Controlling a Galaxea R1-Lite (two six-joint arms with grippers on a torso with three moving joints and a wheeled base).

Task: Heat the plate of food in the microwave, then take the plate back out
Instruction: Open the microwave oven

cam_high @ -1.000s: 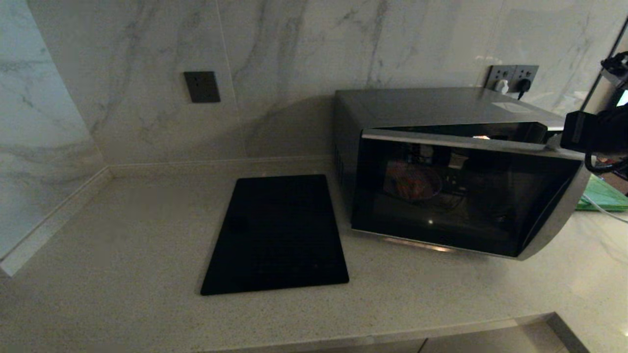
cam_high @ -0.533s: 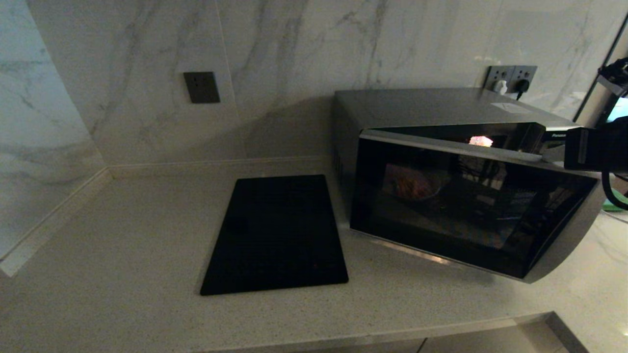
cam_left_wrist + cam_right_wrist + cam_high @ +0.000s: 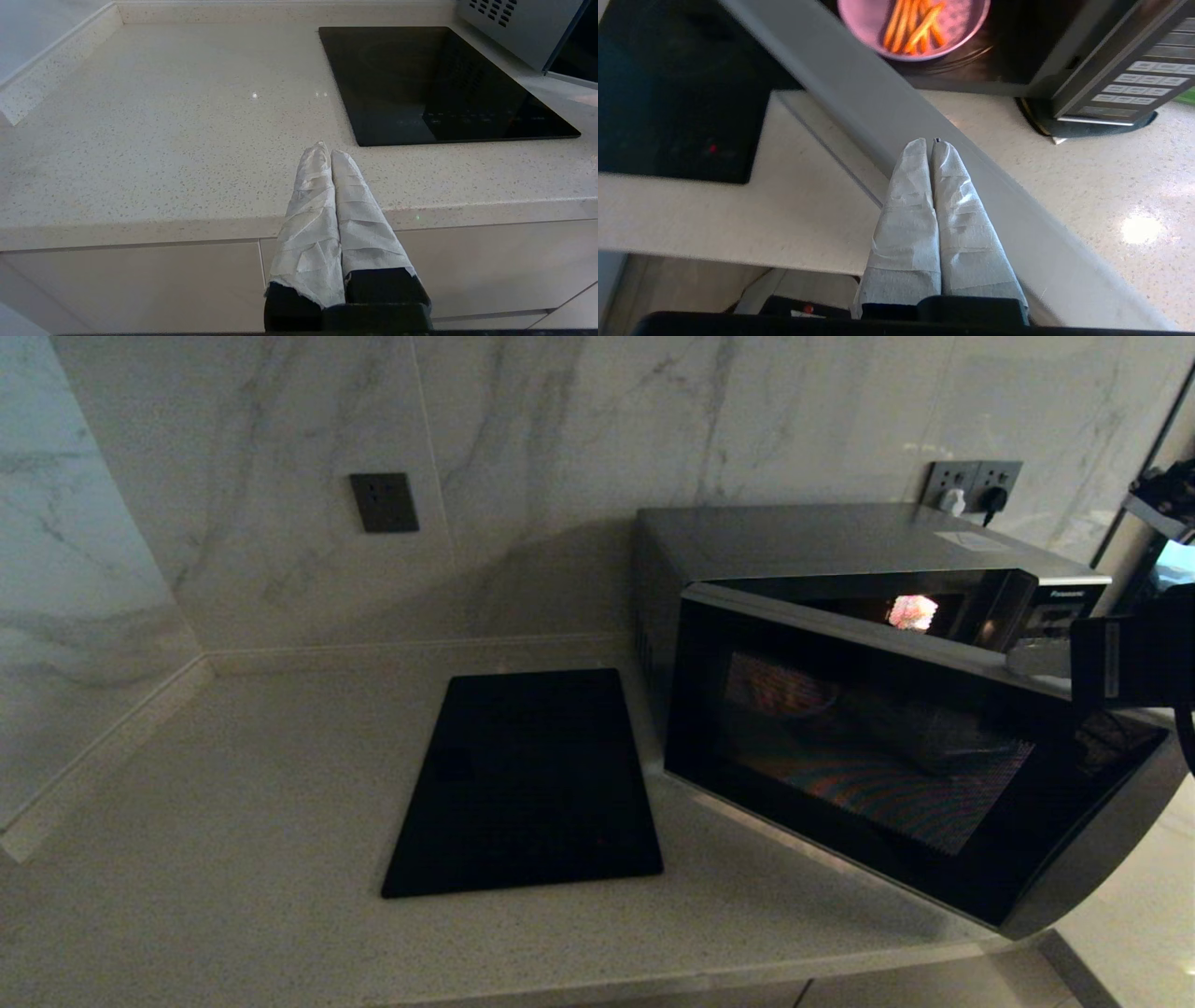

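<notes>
The dark grey microwave (image 3: 840, 537) stands at the back right of the counter, its glass door (image 3: 887, 775) swung partly open on its left hinge. Inside sits the pale lilac plate of food (image 3: 957, 23) with orange-tan sticks, dimly visible through the door glass (image 3: 780, 695). My right gripper (image 3: 1022, 658) is shut, and its wrapped fingers (image 3: 920, 186) lie against the door's free top edge (image 3: 859, 93) near the opening. The button panel (image 3: 1134, 84) shows beside it. My left gripper (image 3: 327, 151) is shut and empty, hanging in front of the counter's front edge.
A flat black rectangular slab (image 3: 532, 779) lies on the counter left of the microwave. Marble walls close the back and left sides. Wall sockets (image 3: 976, 481) with plugs sit behind the microwave. The open door reaches toward the counter's front edge (image 3: 840, 971).
The microwave door has swung steadily further open towards the counter's front edge. My right gripper has moved with the door's free edge, down in the head view.
</notes>
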